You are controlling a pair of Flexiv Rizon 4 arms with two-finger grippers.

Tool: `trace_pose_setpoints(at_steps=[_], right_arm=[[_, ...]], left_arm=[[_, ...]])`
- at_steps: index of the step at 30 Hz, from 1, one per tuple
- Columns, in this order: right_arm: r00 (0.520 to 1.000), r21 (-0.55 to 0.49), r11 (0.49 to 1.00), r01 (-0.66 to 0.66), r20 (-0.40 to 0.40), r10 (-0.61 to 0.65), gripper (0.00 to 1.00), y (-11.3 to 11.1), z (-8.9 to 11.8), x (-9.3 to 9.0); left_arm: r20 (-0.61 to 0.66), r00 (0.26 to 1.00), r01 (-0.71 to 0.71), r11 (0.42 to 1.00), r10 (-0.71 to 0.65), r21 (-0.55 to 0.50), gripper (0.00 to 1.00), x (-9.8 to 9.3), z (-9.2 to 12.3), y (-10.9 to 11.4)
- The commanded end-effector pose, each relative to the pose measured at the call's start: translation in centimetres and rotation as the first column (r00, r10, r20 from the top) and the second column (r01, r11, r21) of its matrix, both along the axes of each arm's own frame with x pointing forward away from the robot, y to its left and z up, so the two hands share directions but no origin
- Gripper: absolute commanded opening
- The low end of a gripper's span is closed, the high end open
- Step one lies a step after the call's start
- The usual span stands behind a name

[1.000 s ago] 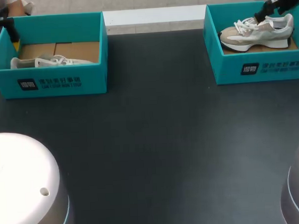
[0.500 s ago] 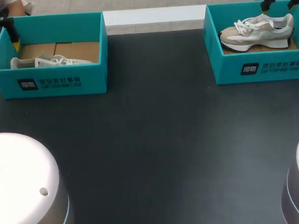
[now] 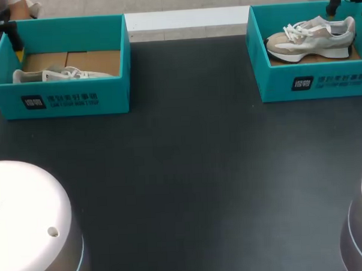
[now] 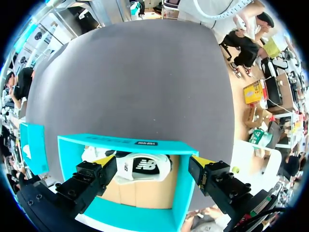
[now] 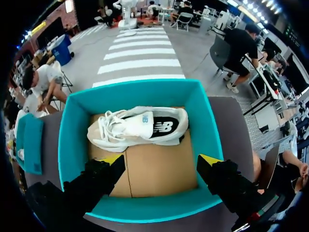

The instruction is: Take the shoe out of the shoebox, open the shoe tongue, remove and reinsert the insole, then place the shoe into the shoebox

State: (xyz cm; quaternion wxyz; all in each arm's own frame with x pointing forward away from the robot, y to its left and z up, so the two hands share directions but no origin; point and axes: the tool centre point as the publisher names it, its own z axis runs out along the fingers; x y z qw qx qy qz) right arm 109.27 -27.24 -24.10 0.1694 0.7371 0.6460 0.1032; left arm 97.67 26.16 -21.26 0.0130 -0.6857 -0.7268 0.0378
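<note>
teal shoebox (image 3: pixel 314 84), beige-and-white shoe (image 3: pixel 309 38), dark grey table (image 3: pixel 194 171)

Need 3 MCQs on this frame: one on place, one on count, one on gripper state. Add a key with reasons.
1. Where does the shoe under the right gripper lie?
A. outside any box
B. inside the right shoebox
C. between closed fingers

2. How many teal shoeboxes stand on the table?
A. one
B. two
C. three

3. The right gripper is:
A. shut on the shoe
B. shut on an insole
C. open, holding nothing

Key:
1 B: the shoe rests on the cardboard floor within the teal walls.
2 B: the head view shows the left shoebox and the right one.
3 C: the right wrist view shows the yellow tips spread wide, touching nothing.
</note>
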Motion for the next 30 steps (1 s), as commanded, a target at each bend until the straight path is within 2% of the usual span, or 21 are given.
trace_pose_setpoints(at_steps=[1,5,11,12,13,14,20,30], right_arm=[[0.991,-0.009,0.995,0.101,-0.082,-0.102,1.0,-1.8,-1.6,4.0],[0.99,-0.044,0.995,0.093,-0.098,-0.097,1.0,-3.2,-2.5,5.9],[0.989,-0.017,0.998,0.057,-0.134,-0.059,1.0,-4.0,-3.6,7.7],[0.987,-0.022,0.999,0.047,-0.151,-0.05,0.84,-4.2,-3.8,7.9],[0.986,-0.017,0.999,0.048,-0.157,-0.051,0.58,-4.3,-4.0,7.9],[0.985,-0.009,0.999,0.046,-0.166,-0.047,0.48,-4.5,-4.2,8.0],[0.973,-0.012,1.0,0.004,-0.23,-0.007,0.49,-4.9,-5.4,7.9],[0.957,-0.034,0.999,-0.02,-0.291,0.009,0.48,-5.8,-7.6,8.2]], left_arm=[[0.001,1.0,0.001,1.0,-0.001,0.001,1.0,0.0,0.0,0.1],[0.001,1.0,0.001,1.0,-0.001,0.001,1.0,0.0,0.0,0.1],[0.001,1.0,0.001,1.0,-0.001,0.001,1.0,0.0,0.0,0.1],[0.001,1.0,0.001,1.0,-0.001,0.001,1.0,0.0,0.0,0.1],[0.001,1.0,0.001,1.0,-0.001,0.001,1.0,0.0,0.0,0.1],[0.001,1.0,0.001,1.0,-0.001,0.001,1.0,0.0,0.0,0.1],[0.001,1.0,0.001,1.0,-0.001,0.001,1.0,0.0,0.0,0.1],[0.001,1.0,0.001,1.0,-0.001,0.001,1.0,0.0,0.0,0.1]])
